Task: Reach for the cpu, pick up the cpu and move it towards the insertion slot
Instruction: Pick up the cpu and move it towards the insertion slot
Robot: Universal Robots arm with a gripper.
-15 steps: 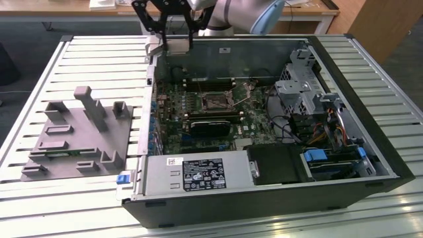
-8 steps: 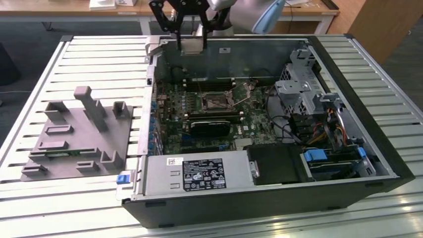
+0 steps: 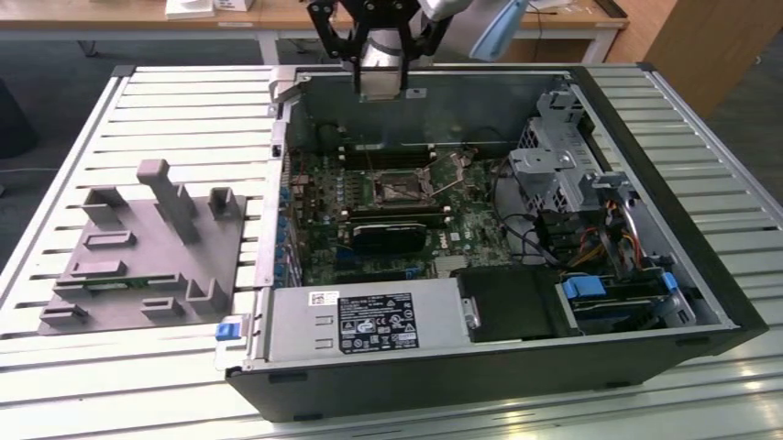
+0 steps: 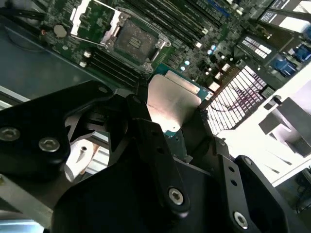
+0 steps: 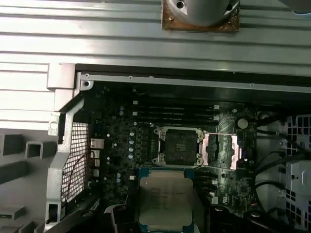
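Pincer (image 4: pixel 177 114) of mine is clamped on the cpu (image 4: pixel 172 104), holding it in the air above the open computer case (image 3: pixel 685 266), near the insertion slot (image 5: pixel 177 145).

I see open computer case (image 3: pixel 685 302) on slatted table (image 3: pixel 183 101); grey moulded holder tray (image 3: pixel 141 247) lying just beside it, toward exterior view's left; power supply (image 3: pixel 361 321) inside case.

Pale slatted metal worktop (image 3: pixel 98 110); beyond it a wooden desk (image 3: pixel 147 20) on white legs; dark floor (image 3: pixel 73 50)
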